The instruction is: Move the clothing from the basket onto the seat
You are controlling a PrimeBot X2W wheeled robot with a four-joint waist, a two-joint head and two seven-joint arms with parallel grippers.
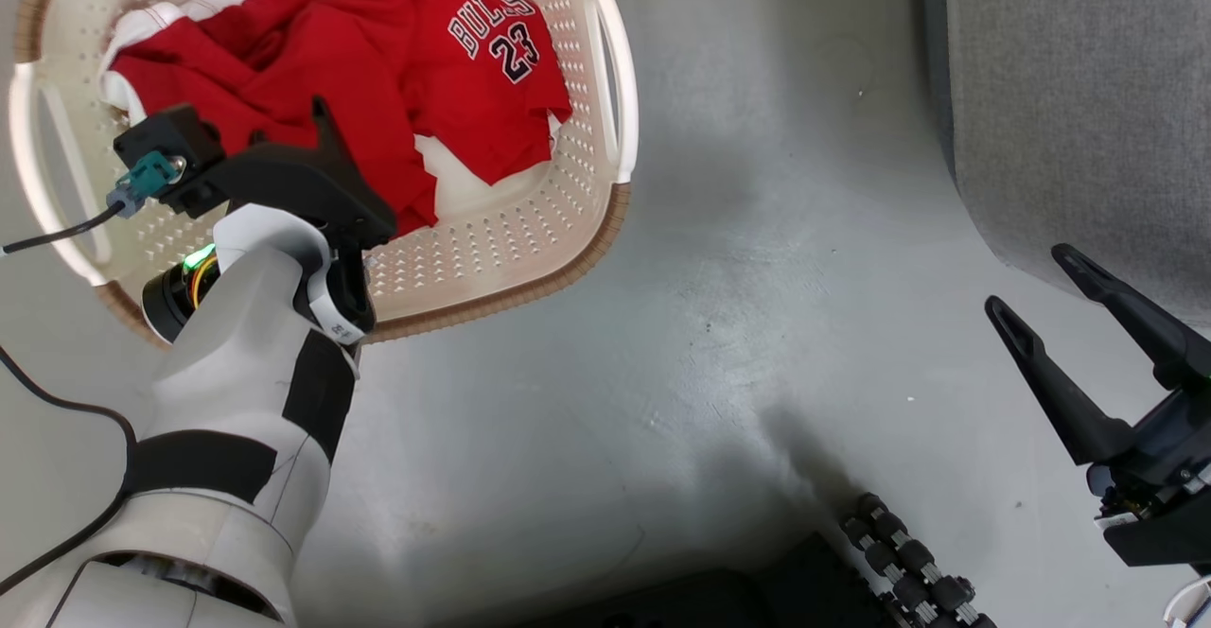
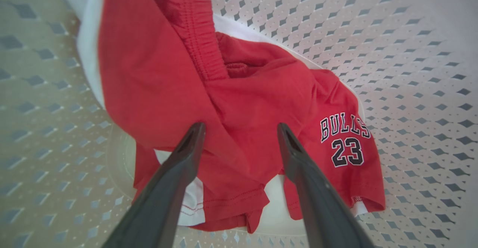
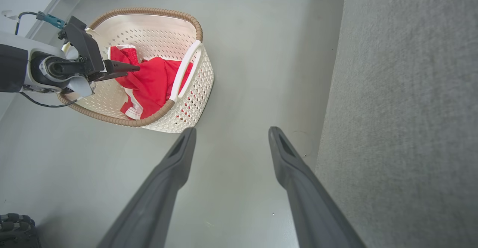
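Grey seat (image 1: 1079,89) at the robot's right, well apart from the basket (image 1: 492,259) | the clothing (image 1: 378,61) lies heaped in the basket, straight ahead of the left gripper (image 2: 241,128), fingers spread just over the red folds | right gripper (image 1: 1026,278), likewise spread, hangs beside the seat, the farther arm.

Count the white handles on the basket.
2. Left handle on the basket side away from the seat; right handle on the side facing the seat. Neither is hidden.

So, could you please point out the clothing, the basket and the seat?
clothing (image 1: 378,51), head view, red fabric beside the lettering.
basket (image 1: 492,250), head view, bare perforated wall.
seat (image 1: 1079,89), head view, grey upholstery.
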